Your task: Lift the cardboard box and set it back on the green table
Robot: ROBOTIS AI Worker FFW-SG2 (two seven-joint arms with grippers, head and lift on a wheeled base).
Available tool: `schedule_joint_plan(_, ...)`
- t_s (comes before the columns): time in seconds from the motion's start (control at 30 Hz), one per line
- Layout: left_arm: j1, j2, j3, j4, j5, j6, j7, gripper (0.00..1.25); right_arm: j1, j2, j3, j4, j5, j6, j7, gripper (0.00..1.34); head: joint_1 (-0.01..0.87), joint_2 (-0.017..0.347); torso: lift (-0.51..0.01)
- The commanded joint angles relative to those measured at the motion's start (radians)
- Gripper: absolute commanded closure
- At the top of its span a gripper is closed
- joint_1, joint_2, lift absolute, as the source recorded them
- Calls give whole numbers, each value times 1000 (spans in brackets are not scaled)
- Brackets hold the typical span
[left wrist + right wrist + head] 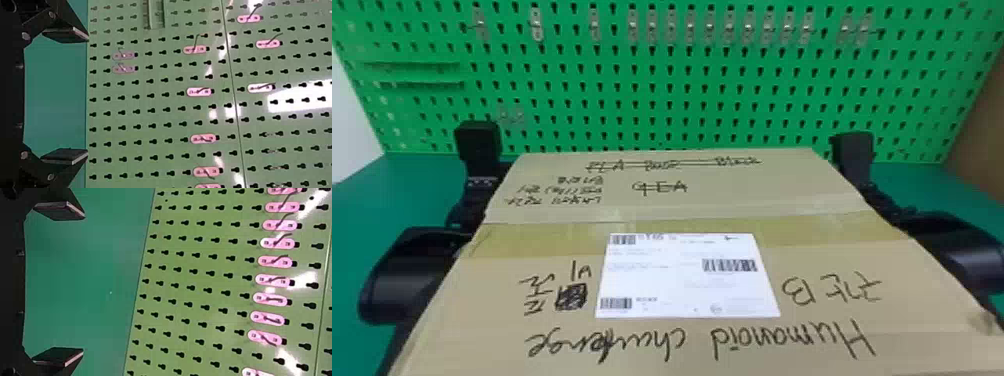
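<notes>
cardboard box (682, 210) hugged between left arm (407, 270) and right arm (952, 245)
left claw (87, 96) and right claw (83, 283) both wide open, gripping nothing, probably since the box is too broad to pinch, so side pressure carries it. can't tell if it's off the bench (377, 200).
</notes>
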Motion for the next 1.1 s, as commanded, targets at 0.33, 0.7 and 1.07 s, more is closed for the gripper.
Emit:
schedule_joint_plan(0.33, -14, 1, -5, 0, -4, 0, 0, 243, -20, -2, 3, 0, 2, 0, 0, 85, 566, 54, -183)
schedule_joint_plan(0.7, -16, 0, -12, 0, -6, 0, 4, 243, -21, 4, 9, 0, 2, -5, 0, 85, 566, 54, -183)
schedule_joint_plan(1.07, -16, 0, -11, 0, -6, 0, 4, 243, -20, 4, 9, 1, 3, -5, 0, 87, 566, 54, -183)
